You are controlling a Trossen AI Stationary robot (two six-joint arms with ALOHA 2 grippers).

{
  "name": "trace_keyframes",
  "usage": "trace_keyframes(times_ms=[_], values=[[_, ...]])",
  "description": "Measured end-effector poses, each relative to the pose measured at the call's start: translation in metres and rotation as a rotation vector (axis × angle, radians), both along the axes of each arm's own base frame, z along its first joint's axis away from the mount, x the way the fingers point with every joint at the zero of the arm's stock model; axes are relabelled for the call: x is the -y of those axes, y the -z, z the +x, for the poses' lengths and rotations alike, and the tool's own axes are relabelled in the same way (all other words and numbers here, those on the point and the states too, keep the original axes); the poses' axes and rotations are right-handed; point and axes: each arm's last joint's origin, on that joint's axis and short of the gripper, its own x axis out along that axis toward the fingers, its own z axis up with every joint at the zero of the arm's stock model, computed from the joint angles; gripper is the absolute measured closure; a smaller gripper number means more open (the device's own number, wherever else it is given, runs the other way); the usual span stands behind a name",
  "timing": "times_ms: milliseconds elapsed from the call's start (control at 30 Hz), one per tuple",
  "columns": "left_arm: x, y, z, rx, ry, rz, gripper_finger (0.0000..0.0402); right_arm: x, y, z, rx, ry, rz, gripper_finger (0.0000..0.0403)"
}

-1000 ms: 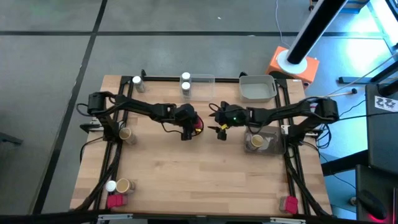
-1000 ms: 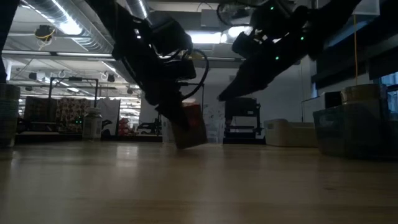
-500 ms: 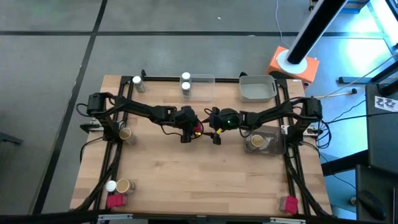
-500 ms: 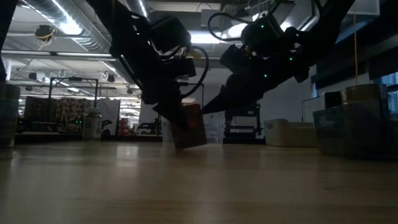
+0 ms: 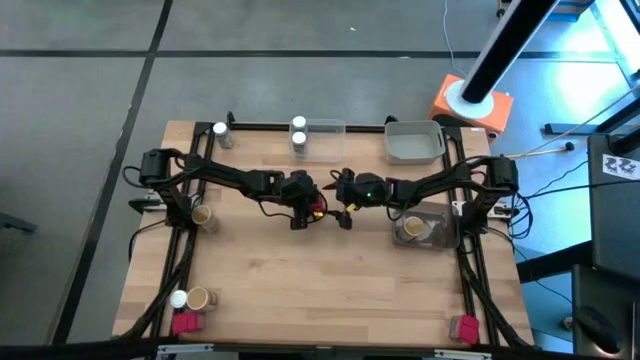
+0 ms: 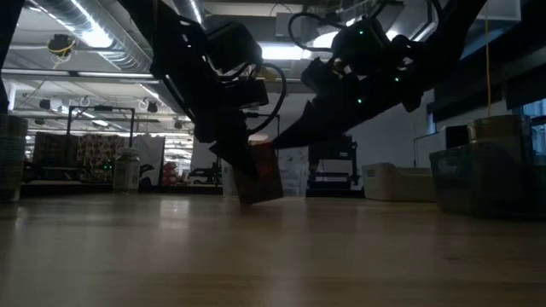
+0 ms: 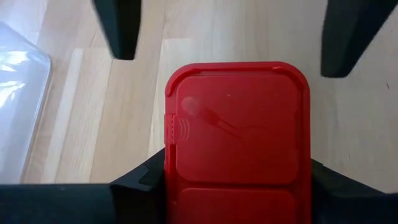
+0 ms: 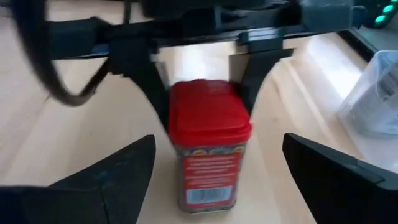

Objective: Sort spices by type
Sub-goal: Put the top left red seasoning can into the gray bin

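Observation:
A red-lidded boxy spice packet point(image 5: 317, 207) is at the table's middle, with my left gripper point(image 5: 306, 208) shut on it. In the low view the packet point(image 6: 258, 173) leans over; I cannot tell whether its lower corner touches the wood. My right gripper point(image 5: 343, 212) faces it from the table's right, open. Its fingers point(image 8: 112, 177) stand wide on either side of the packet point(image 8: 208, 146) and touch nothing. In the left wrist view they show beyond the red lid point(image 7: 236, 130). My left gripper pinches the packet between its two fingers point(image 8: 154, 93) at the upper end, on two opposite sides at the red lid point(image 7: 169, 163). The fingers come slanting down from the table's left. The packet is tilted in the hold, its lid toward my left gripper.
Two white-lidded jars point(image 5: 298, 133) stand by a clear tray point(image 5: 325, 138) at the far edge, another point(image 5: 219, 132) farther left. A grey tray point(image 5: 414, 141) is far right. A tan cup point(image 5: 411, 228) sits in a tray at right; more cups point(image 5: 201, 215) and pink packets point(image 5: 185, 322) are at left and near.
My right gripper has gone toward the table's left and down, up to the red packet, and has tipped its fingers nearer to level. My left gripper and the packet have stayed where they were.

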Motion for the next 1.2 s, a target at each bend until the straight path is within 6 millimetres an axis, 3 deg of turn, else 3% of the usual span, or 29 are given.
trace_keyframes(times_ms=[433,700,1067,1200], values=[[0.012,-0.004,0.005,0.014,0.053,0.01,0.0211,-0.001,0.016,0.015,0.024,-0.054,0.019,0.0097],[0.012,-0.004,0.006,0.023,0.052,0.012,0.0199,-0.001,0.015,0.015,0.023,-0.073,0.028,0.0184],[0.008,-0.005,0.007,0.056,-0.005,-0.023,0.0193,0.0,0.021,0.017,0.014,-0.058,0.007,0.0185],[0.008,-0.016,0.0,0.04,-0.021,-0.032,0.0192,0.001,0.019,0.018,0.025,-0.036,-0.006,0.0184]])
